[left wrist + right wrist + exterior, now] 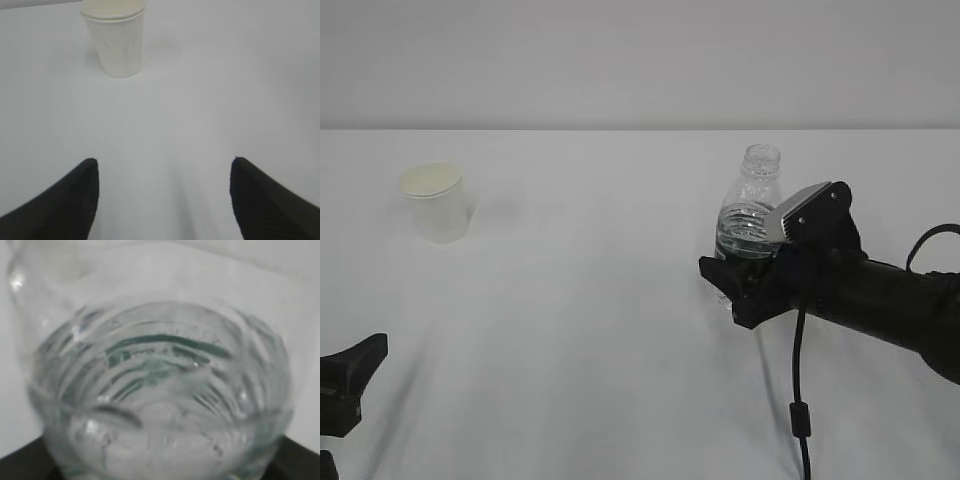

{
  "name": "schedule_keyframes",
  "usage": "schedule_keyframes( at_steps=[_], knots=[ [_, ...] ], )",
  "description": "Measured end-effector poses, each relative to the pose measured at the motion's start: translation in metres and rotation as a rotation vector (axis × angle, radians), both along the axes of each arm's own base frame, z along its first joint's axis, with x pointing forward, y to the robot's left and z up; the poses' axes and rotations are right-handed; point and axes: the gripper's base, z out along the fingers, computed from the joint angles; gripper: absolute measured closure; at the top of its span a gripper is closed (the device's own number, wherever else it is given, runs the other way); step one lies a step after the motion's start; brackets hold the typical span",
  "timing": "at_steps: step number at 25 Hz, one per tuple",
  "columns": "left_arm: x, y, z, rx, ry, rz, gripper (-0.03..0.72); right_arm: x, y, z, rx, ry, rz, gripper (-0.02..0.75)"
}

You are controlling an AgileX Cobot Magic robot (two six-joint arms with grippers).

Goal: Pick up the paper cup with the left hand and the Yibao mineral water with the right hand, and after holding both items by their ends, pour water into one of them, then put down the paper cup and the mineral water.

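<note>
- The cup (435, 201) stands upright on the white bench (590, 330), far left and toward the back, with its open mouth up.
- In the left wrist view the cup (116, 39) sits ahead of the fingers and slightly left of the gap's centre, well apart from both tips.
- The left hand (162, 170) is low over the bench with its fingers (75, 192) spread wide and nothing between them; in the exterior view only its dark tip (350, 375) shows at the lower left edge.
- The bottle (752, 215) stands upright right of centre, uncapped, with water in its lower part and well apart from the cup.
- The right hand (745, 285) reaches in from the right at the bottle's lower half, its fingers on either side of the body.
- The right wrist view is filled by the bottle (160, 390), very close and blurred, with dark finger edges at the bottom corners.
- Whether the right fingers press the bottle or only flank it, I cannot tell.
- A black cable (802, 390) hangs from the right arm.
</note>
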Motion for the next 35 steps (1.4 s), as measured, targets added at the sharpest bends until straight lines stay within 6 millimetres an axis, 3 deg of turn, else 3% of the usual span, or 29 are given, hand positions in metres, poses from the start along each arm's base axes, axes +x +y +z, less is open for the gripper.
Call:
schedule_keyframes(
  at_steps=[24, 35],
  knots=[
    [0.000, 0.000, 0.000, 0.000, 0.000, 0.000, 0.123, -0.027, -0.010, 0.050, -0.022, -0.065, -0.029, 0.238],
    [0.000, 0.000, 0.000, 0.000, 0.000, 0.000, 0.124, -0.029, -0.014, 0.058, -0.014, -0.062, -0.082, 0.238]
  ],
)
